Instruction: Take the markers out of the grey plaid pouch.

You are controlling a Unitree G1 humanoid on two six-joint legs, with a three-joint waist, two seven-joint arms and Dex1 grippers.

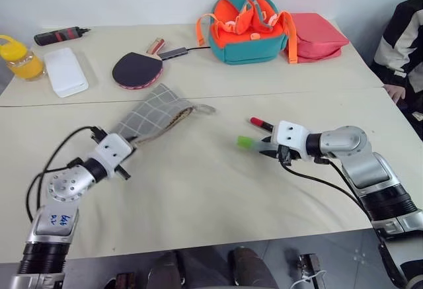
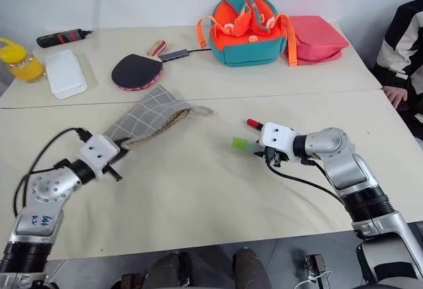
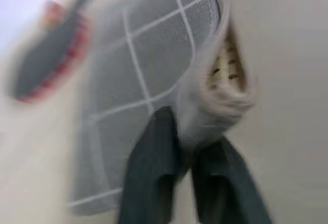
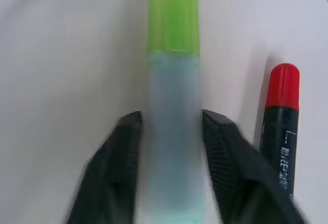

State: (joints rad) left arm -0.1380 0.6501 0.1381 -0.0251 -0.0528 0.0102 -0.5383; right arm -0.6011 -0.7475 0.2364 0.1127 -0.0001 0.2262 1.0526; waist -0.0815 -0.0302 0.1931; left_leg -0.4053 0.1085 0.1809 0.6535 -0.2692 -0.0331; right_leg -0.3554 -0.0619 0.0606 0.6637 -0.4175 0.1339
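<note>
Two markers (image 4: pixel 174 106) lie right of the pouch (image 1: pixel 151 118); right fingers (image 4: pixel 225 147) straddle the green one lengthwise, left fingers (image 3: pixel 154 172) pinch the pouch's edge

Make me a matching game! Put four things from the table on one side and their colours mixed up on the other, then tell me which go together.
Things:
1. pouch held by the left gripper
2. cap of the marker between the right gripper's fingers
3. cap of the marker lying beside it
4. paddle face

Colours:
A. red
B. black
C. grey with white lines
D. bright green

Pairs:
1-C: the grey plaid pouch
2-D: the green cap
3-A: the red cap
4-B: the paddle
</note>
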